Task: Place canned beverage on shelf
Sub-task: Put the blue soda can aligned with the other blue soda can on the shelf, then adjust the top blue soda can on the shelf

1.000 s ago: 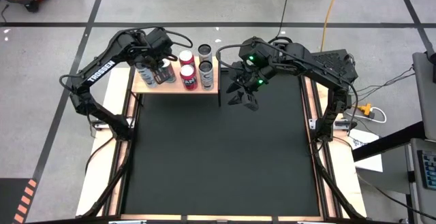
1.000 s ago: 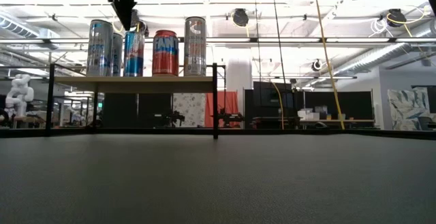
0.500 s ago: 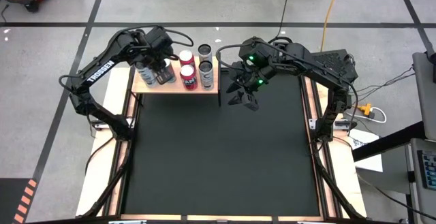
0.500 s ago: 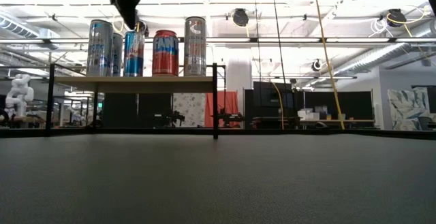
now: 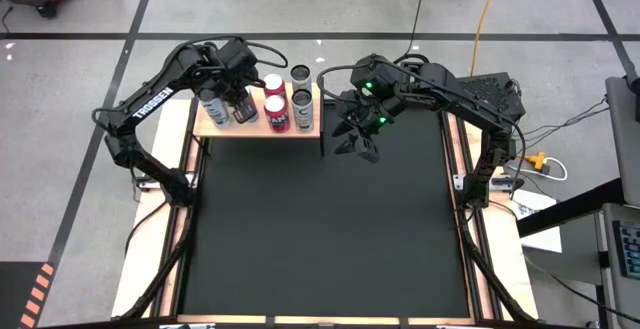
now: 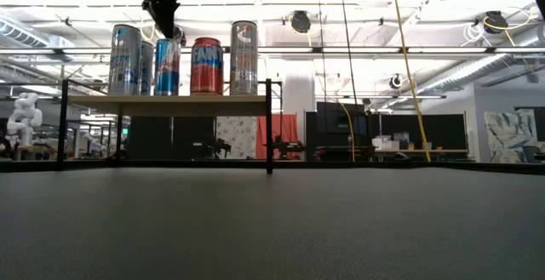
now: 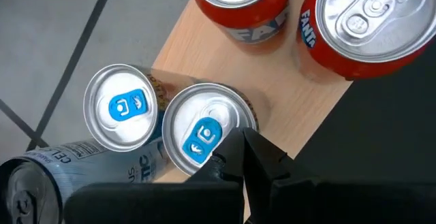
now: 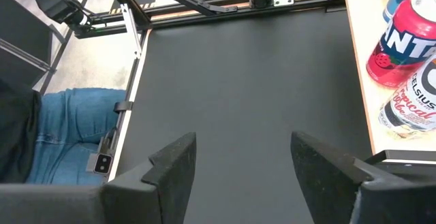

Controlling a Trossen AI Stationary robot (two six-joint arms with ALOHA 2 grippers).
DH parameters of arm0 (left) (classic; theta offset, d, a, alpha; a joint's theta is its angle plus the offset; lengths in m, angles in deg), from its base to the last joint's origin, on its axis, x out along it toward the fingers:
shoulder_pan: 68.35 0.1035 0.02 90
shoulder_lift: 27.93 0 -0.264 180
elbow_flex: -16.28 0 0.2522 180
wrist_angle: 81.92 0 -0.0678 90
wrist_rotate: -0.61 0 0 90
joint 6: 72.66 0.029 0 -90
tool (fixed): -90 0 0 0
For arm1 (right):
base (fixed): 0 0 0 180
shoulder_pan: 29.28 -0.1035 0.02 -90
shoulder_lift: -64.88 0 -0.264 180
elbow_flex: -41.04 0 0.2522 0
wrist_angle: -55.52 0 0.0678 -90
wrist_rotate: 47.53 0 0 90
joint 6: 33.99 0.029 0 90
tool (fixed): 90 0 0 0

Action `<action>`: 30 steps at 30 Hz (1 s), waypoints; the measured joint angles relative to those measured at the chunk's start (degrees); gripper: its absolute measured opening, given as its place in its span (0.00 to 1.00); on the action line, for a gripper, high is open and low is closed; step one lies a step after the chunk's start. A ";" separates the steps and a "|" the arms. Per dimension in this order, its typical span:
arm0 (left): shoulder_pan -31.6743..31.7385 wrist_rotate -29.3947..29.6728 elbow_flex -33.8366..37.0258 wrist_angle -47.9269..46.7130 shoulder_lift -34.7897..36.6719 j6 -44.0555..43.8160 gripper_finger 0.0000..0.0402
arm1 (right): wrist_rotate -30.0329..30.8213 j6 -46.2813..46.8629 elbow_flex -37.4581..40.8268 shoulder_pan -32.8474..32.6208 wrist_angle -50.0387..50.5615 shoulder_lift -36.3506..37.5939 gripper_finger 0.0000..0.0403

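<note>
Light-wood shelf already carries the cans; the blue-tabbed can stands upright under the closed, empty left gripper. Placing looks done; next, lift clear. Right gripper waits open beside the shelf.

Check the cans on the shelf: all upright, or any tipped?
All upright. The low view shows the cans standing straight on the shelf; the left wrist view looks down on their round tops.

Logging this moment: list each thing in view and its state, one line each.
Shelf: holding cans, all upright.
Red cans: two, upright, side by side.
Blue-tab can: upright, under left fingers.
Left gripper: shut, empty, above cans.
Right gripper: open, empty, beside shelf.
</note>
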 joint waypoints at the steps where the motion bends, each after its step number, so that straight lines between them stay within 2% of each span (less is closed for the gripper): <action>1: 0.00 0.00 0.02 -0.01 -0.01 0.00 0.00 | 0.00 0.00 0.02 0.02 0.00 0.00 0.54; 5: 0.00 0.78 0.02 -0.03 0.01 0.19 0.00 | -0.02 0.00 0.02 0.02 0.00 0.00 0.54; 8: 0.00 5.00 0.02 0.96 0.55 1.28 0.00 | 0.00 0.00 0.02 0.00 0.00 0.00 0.54; 17: 3.32 6.53 0.02 8.05 0.02 2.62 0.00 | 0.03 0.12 0.01 0.02 -0.02 0.00 0.54; 24: 10.06 4.76 0.02 7.86 -1.11 1.05 0.00 | 0.05 1.45 0.00 0.02 0.00 0.00 0.54; 30: 11.23 0.55 0.02 7.47 -1.10 0.93 0.00 | 0.11 0.73 0.02 0.02 -0.02 0.00 0.54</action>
